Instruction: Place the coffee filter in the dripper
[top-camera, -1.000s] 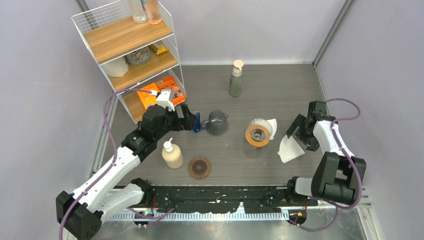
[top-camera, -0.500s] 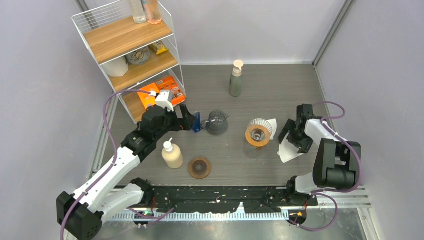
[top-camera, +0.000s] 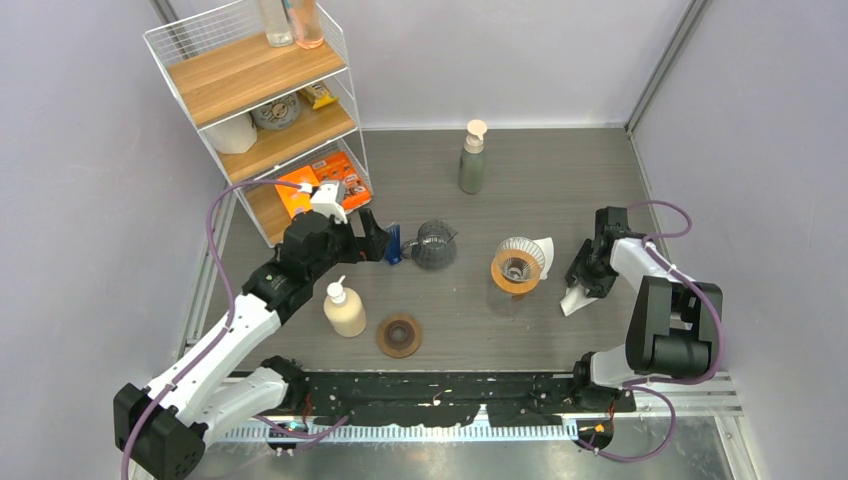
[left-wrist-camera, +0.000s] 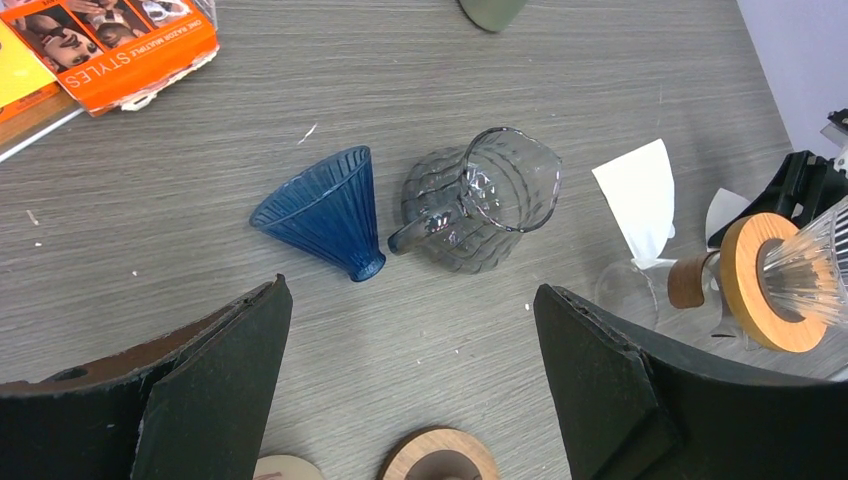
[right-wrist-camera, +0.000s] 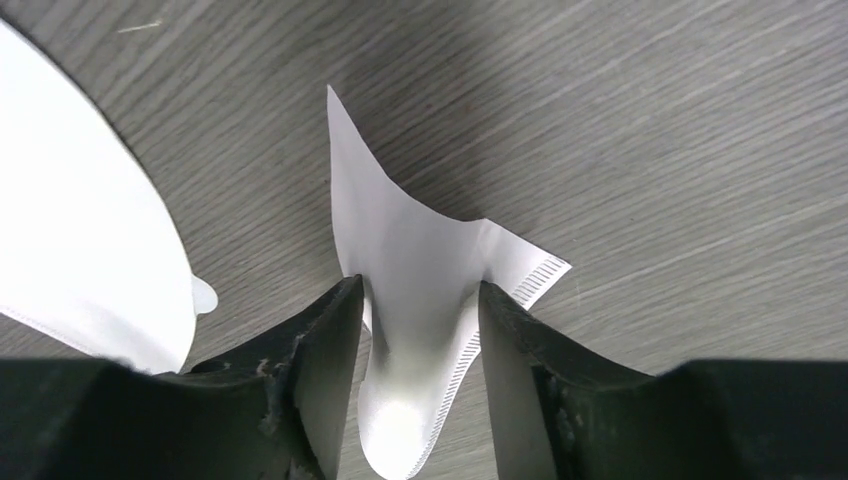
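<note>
While the right tool (right-wrist-camera: 418, 300) pinches the coffee filter (right-wrist-camera: 420, 230), buckled on the table (top-camera: 560, 190) just right of the dripper (top-camera: 517, 265), such thin paper could crease, tear or slip free on lifting; the left tool (left-wrist-camera: 410, 290) gapes wide and empty at the left.

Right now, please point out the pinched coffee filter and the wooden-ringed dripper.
coffee filter (right-wrist-camera: 420, 290), right wrist view, on its buckled middle.
dripper (left-wrist-camera: 742, 285), left wrist view, on its wooden ring.
</note>
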